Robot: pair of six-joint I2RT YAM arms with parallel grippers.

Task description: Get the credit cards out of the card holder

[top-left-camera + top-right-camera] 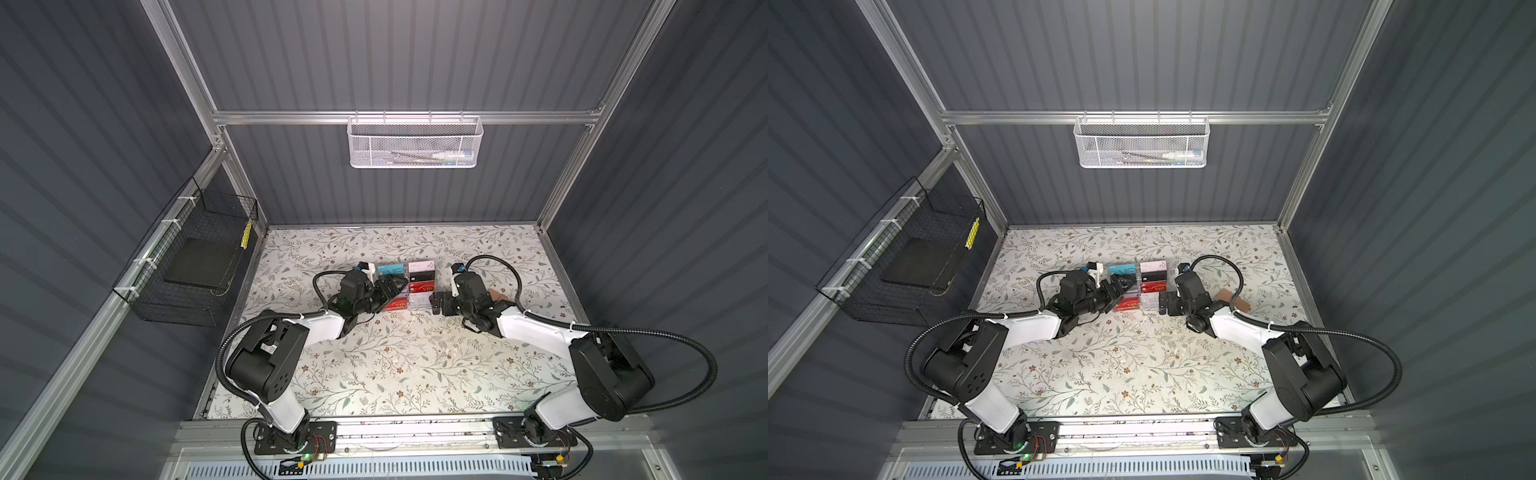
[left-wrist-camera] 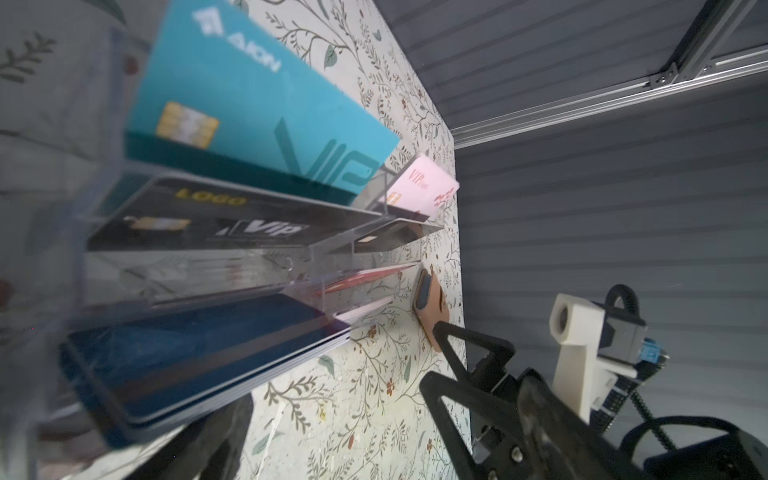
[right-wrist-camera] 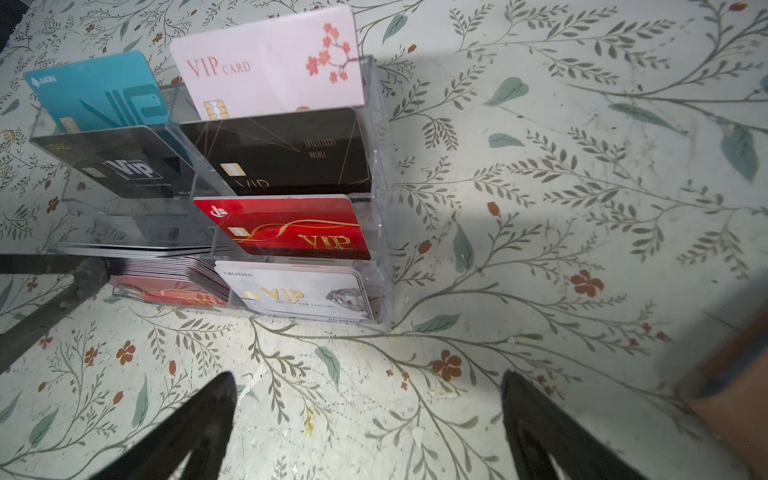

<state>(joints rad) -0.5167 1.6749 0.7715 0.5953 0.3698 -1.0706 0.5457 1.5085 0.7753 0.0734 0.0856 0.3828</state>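
Credit cards (image 3: 291, 228), teal, pink, black, red and white plastic, are slotted in clear acrylic tiered rack (image 3: 380, 166). Tan leather-like card holder (image 1: 1225, 296) is laid on floral tabletop (image 1: 374, 374), partly hidden by right arm; grey-blue pocket (image 2: 424, 293) is resolved sharply in left wrist view. Left hand (image 1: 388, 293) and right hand (image 3: 370, 432) are spread wide, empty.

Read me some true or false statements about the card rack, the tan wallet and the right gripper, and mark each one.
1. The pink card stands in the rearmost tier of the clear rack. True.
2. The right gripper is shut on a red card. False: it is open and empty, over bare table.
3. The tan card holder lies on the table, apart from the rack. True.
4. The teal card lies flat on the table. False: the teal card stands in the rack beside the pink card.
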